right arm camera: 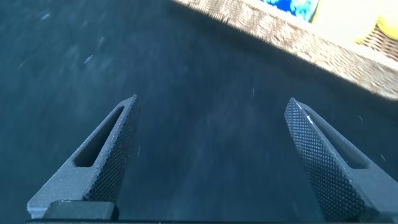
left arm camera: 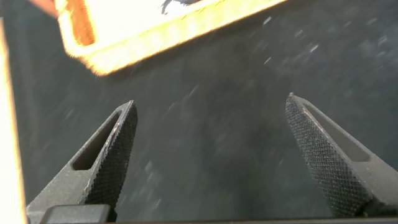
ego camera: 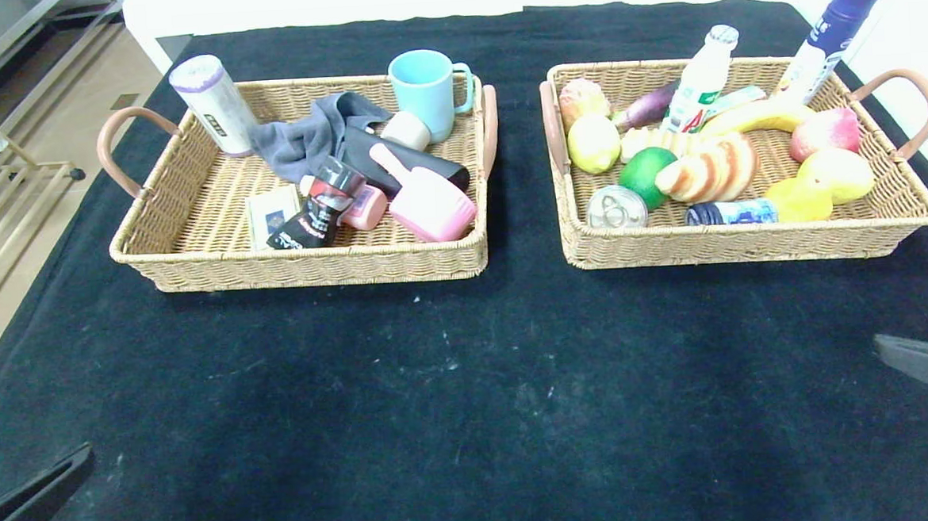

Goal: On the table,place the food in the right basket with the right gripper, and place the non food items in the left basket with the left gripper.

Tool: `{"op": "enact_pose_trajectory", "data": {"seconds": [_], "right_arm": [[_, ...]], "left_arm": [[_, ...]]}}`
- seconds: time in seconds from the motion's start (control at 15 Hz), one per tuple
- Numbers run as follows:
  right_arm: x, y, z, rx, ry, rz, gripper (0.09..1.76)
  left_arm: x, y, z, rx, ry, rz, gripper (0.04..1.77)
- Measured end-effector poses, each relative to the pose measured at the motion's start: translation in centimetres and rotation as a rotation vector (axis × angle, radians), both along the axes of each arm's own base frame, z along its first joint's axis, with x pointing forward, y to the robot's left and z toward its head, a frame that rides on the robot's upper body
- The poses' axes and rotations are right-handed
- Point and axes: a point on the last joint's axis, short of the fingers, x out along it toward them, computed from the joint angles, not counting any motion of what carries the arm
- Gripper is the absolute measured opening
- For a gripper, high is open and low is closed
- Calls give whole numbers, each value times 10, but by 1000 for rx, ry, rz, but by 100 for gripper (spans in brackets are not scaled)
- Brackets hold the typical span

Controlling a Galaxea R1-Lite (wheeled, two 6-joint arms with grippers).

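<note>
The left wicker basket (ego camera: pixel 192 227) holds non-food items: a teal mug (ego camera: pixel 426 89), a grey cloth (ego camera: pixel 310 133), a pink scoop (ego camera: pixel 427 199), a black tube (ego camera: pixel 314 213) and a white roll (ego camera: pixel 212 103). The right wicker basket (ego camera: pixel 749 238) holds food: a lemon (ego camera: pixel 593 142), a lime (ego camera: pixel 646 173), bread (ego camera: pixel 712 170), a banana (ego camera: pixel 758 118), a can (ego camera: pixel 616 207) and bottles. My left gripper (left arm camera: pixel 210 118) is open and empty over bare cloth at the near left. My right gripper (right arm camera: pixel 211 118) is open and empty over bare cloth at the near right.
A black cloth (ego camera: pixel 471 387) covers the table. A blue-capped bottle (ego camera: pixel 833 35) leans at the right basket's far corner. The left basket's corner (left arm camera: pixel 112 56) and the right basket's wall (right arm camera: pixel 298 40) show beyond the fingers. Floor lies past the table's left edge.
</note>
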Motion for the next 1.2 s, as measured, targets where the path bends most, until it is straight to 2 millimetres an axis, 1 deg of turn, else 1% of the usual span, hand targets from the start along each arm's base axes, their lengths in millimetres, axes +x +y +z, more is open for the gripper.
{"op": "enact_pose_trajectory", "data": {"seconds": [0.13,0.33,0.47,0.6,0.73,0.87,1.0,1.2], "right_arm": [[-23,-15,-2,0,-6,5,170],[-56,-31,1,7,-25,-47,170],[-80,-38,3,26,-26,-49,170],[-98,-42,1,44,-46,-48,170],[-112,-43,-9,56,-38,-36,170],[-124,-43,-22,71,-35,-29,170],[-132,-42,-39,77,-29,-48,170],[-144,-41,-65,79,-34,-69,170]], "left_arm": [[-15,9,0,5,13,29,172],[-43,19,11,-15,-6,22,172],[-64,23,21,-11,-16,7,172],[-83,23,27,-8,-41,-1,172],[-100,21,27,-14,-83,-12,172],[-115,19,21,-16,-85,-33,172],[-125,19,16,-16,-106,-29,172],[-132,17,1,-19,-112,-36,172]]}}
